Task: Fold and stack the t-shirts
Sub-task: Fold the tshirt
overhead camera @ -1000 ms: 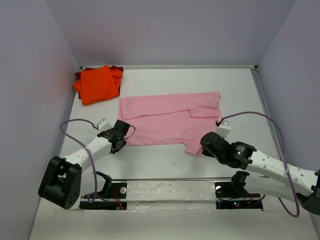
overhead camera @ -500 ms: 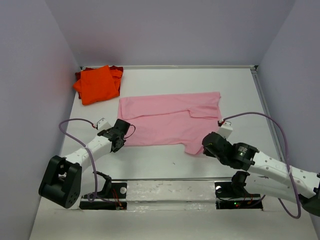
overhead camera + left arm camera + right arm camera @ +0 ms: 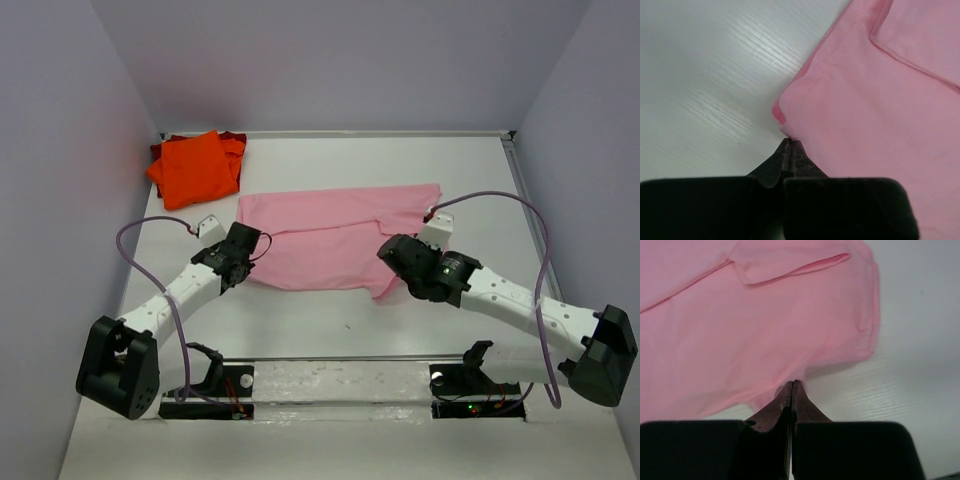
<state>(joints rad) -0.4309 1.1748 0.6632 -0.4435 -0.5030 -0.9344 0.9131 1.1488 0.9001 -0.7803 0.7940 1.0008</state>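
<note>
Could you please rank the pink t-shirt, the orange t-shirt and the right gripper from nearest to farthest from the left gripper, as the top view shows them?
1. The pink t-shirt: its near-left corner is pinched in the left gripper.
2. The orange t-shirt: folded, in the far-left corner.
3. The right gripper: across the pink shirt, to the right, shut on its near edge.

free: table (image 3: 470,165) far right | obstacles: pink t-shirt (image 3: 340,230) centre, orange t-shirt (image 3: 195,168) far-left corner
</note>
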